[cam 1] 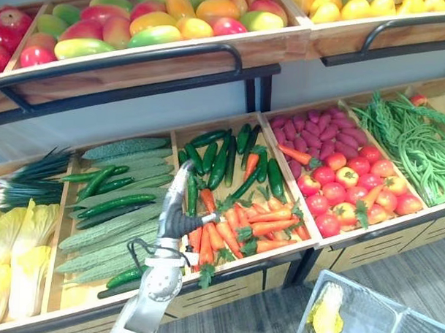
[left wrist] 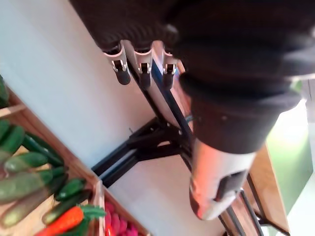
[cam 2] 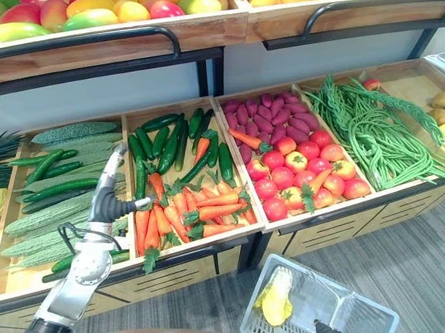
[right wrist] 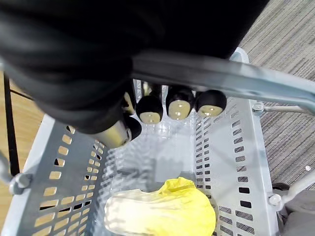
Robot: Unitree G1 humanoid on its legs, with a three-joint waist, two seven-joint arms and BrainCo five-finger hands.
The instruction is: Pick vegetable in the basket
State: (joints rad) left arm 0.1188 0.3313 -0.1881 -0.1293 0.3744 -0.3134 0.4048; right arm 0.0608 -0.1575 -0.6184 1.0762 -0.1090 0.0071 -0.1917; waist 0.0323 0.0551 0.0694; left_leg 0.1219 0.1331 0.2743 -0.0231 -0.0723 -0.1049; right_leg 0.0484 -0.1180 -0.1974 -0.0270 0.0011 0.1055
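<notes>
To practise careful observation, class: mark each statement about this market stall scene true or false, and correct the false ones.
1. The basket holds a yellow leafy cabbage. True.
2. The right hand is curled round the basket's handle. True.
3. The left hand holds a carrot. False: its fingers are straight and hold nothing.
4. The tomatoes lie left of the carrots. False: they lie to the right.

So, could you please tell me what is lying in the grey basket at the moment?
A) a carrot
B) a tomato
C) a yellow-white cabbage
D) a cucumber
C: a yellow-white cabbage lies on the bottom of the grey basket, below the right robot hand, which is curled round the handle.
</notes>
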